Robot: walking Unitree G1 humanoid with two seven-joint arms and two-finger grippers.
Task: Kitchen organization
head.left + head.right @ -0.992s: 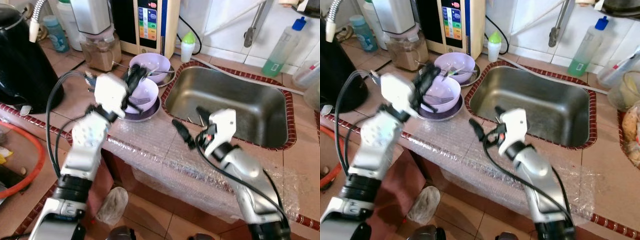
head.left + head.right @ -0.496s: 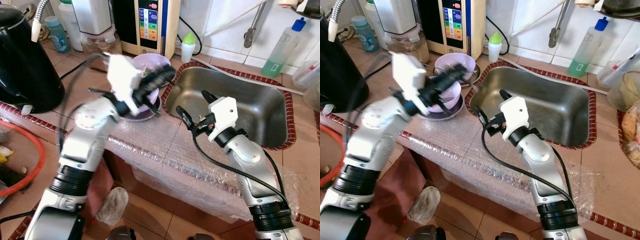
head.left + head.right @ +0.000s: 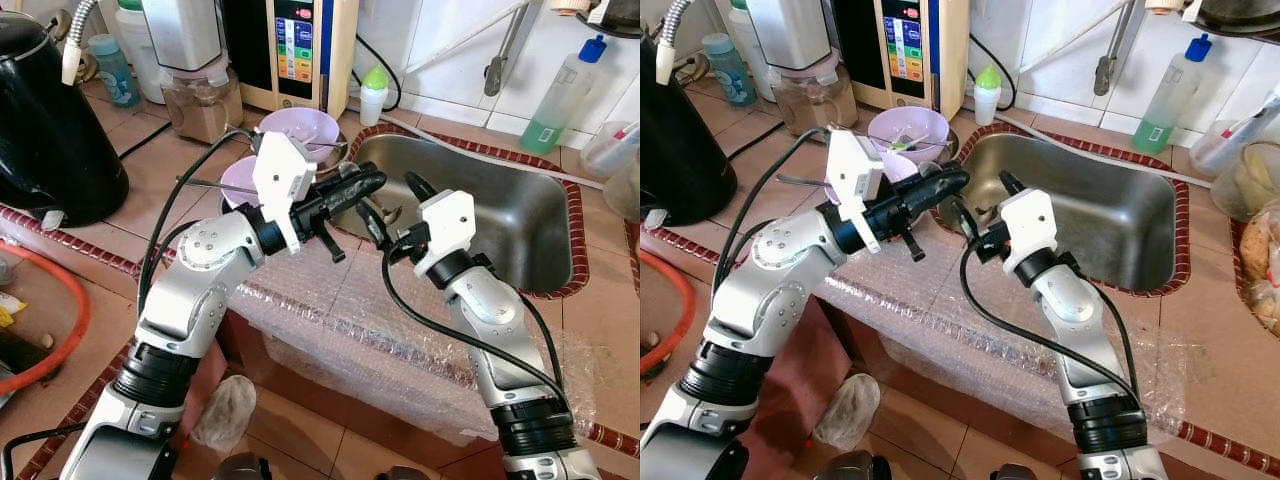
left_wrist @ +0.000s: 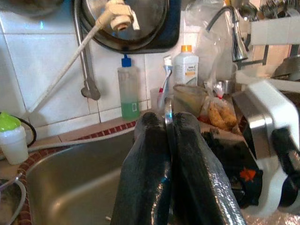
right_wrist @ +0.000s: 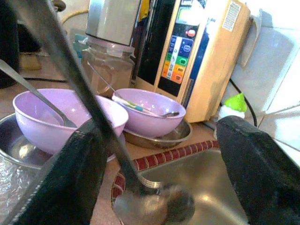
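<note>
**Spoon held at the sink's edge, right claw spread around it**

The left gripper [image 3: 368,184] reaches across the counter to the near-left corner of the steel sink [image 3: 520,225], its two black fingers [image 4: 145,178] pressed together on the thin handle of a metal spoon [image 5: 154,205]. The spoon's bowl hangs low over the sink's red-tiled rim. The right gripper [image 3: 388,207] sits just beside it, on the sink side, with its fingers [image 5: 75,173] spread wide to either side of the spoon's shaft, not touching it.

Behind the left arm stand two purple bowls: the nearer purple bowl [image 5: 51,115] rests on a metal plate with a utensil leaning in it, and the farther purple bowl [image 3: 908,130] holds a few more utensils. Bubble wrap [image 3: 330,310] covers the counter's front edge below both arms. A black kettle [image 3: 45,120] stands on the far left, and a green-liquid soap bottle [image 3: 568,95] stands behind the sink
</note>
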